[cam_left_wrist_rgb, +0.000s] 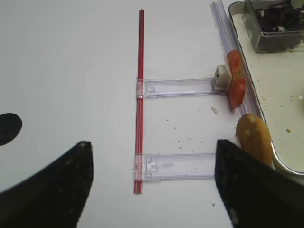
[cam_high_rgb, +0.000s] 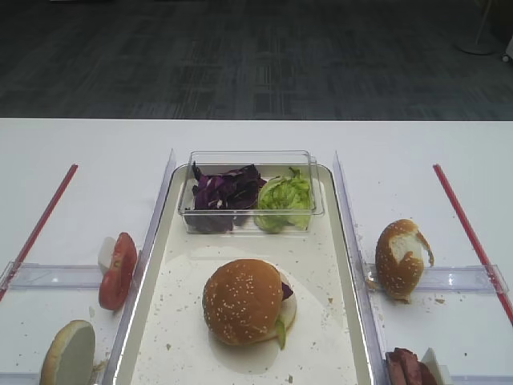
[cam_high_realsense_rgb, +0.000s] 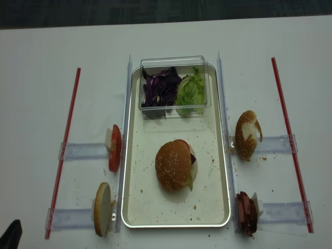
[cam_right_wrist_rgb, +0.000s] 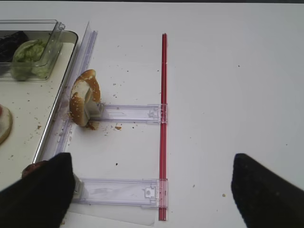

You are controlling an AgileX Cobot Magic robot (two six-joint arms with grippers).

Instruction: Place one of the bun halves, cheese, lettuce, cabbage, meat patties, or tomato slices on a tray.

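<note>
Bun halves: seeded dome (cam_high_rgb: 244,300) sits mid-tray, capping stacked fillings. Right gripper (cam_right_wrist_rgb: 152,187) jaws spread wide, empty, hovering over surface right of tray (cam_high_rgb: 337,241); left gripper (cam_left_wrist_rgb: 152,183) jaws likewise apart, empty, left of it. Tomato slices (cam_high_rgb: 118,270), meat patties (cam_high_realsense_rgb: 246,212), torn bun (cam_high_rgb: 399,258) stand on edge in clear holders, likely for easy pinching. Cabbage (cam_high_rgb: 224,192), lettuce (cam_high_rgb: 284,200) in far tub (cam_high_rgb: 192,216).
</note>
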